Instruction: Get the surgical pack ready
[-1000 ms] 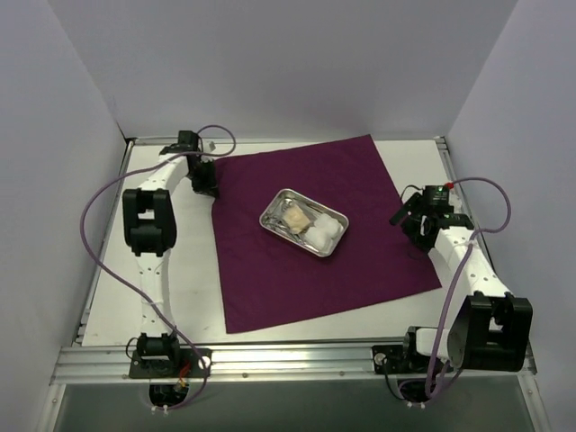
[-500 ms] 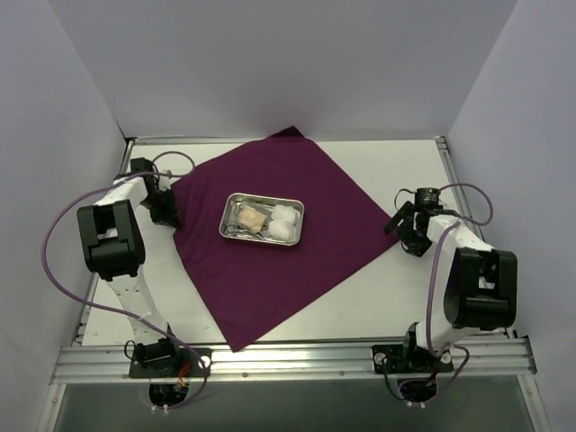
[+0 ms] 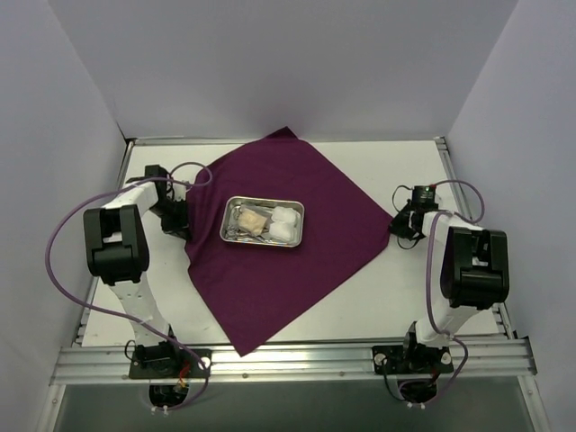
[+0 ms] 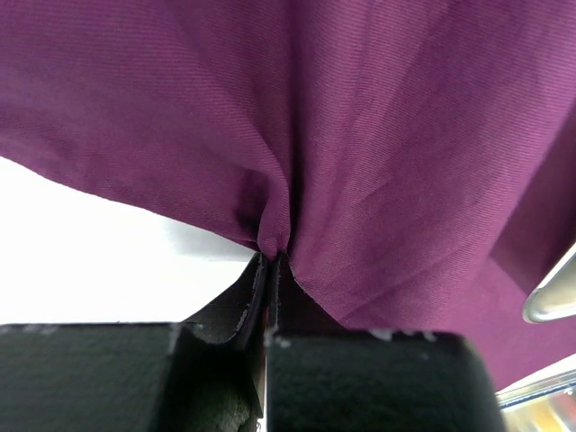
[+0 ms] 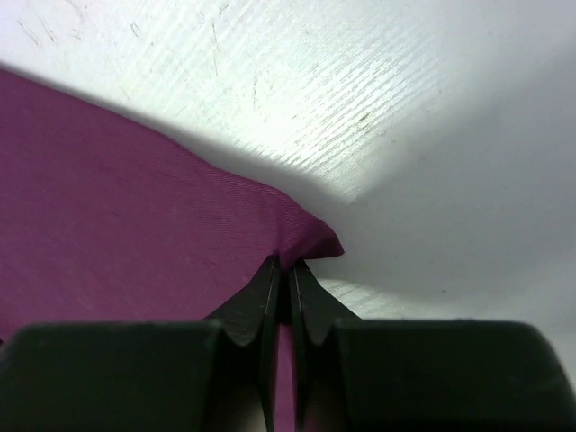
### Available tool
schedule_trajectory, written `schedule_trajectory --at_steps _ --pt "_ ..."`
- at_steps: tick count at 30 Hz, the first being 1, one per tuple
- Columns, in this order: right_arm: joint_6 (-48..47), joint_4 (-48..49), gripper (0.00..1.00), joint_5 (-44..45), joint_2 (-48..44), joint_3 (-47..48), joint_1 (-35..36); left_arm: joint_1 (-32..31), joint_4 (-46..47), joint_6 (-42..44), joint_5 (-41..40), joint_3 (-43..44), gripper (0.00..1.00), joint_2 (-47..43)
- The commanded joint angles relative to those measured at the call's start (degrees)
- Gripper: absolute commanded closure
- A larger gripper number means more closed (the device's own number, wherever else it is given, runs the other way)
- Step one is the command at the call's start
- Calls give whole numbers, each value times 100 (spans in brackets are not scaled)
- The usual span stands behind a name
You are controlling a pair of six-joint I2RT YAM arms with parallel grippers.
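Right jaws: just snapped shut, now pinching the right corner of the purple cloth [image 5: 135,207].
Left jaws: clenched on its left corner, unchanged.
Cloth: flat on the worktop [image 3: 396,288], lying diamond-wise between the arms.
Tray [image 3: 225,229]: mid-cloth, gauze [image 3: 286,222] inside.
Meaning: both corners held, so pulling the cloth straight looks ready.

On tabletop [image 3: 396,292] lay cloth [image 3: 270,288]; on cloth, left of centre, sat tray [image 3: 261,244]; gauze pads [image 3: 286,225] in tray's right end, instruments [image 3: 237,231] left.
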Motion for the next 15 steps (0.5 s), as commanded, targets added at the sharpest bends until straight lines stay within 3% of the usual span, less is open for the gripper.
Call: schedule_trajectory --at_steps 1,7,15 --pt "62 -271 100 102 7 -223 -32 177 -482 219 -274 -111 98 -178" --pt "-157 -657 100 287 -442 -75 -646 221 -737 456 -310 -339 98 -521" --pt "-658 -1167 100 339 -240 602 -1061 248 -1045 720 -274 -533 98 -626"
